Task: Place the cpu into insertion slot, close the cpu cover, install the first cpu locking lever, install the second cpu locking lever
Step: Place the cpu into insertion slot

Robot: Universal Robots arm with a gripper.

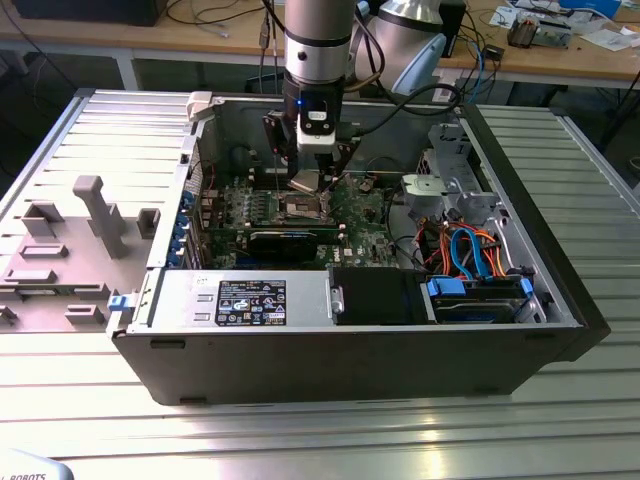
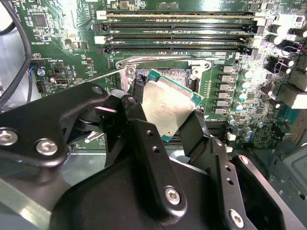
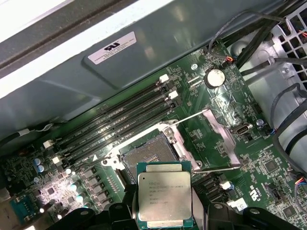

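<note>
My gripper point(image 1: 308, 172) hangs inside the open computer case and is shut on the cpu point(image 1: 305, 181), a flat silver-topped square chip. In both wrist views the black fingers point(image 2: 139, 120) clamp the cpu point(image 2: 165, 103) by two opposite edges. The cpu point(image 3: 164, 194) hovers tilted just above and slightly to one side of the insertion slot point(image 3: 146, 155), a dark square socket point(image 2: 175, 75) on the green motherboard. The cpu cover point(image 3: 221, 139) stands swung open beside the socket. Thin wire levers point(image 3: 188, 118) are raised along its edges.
Long black memory slots point(image 3: 120, 120) run beside the socket. A black card point(image 1: 290, 240) stands in front of it in the exterior view, the power supply point(image 1: 250, 300) nearer still. A drive cage point(image 1: 450, 180) and coloured cables point(image 1: 475, 250) fill the exterior view's right.
</note>
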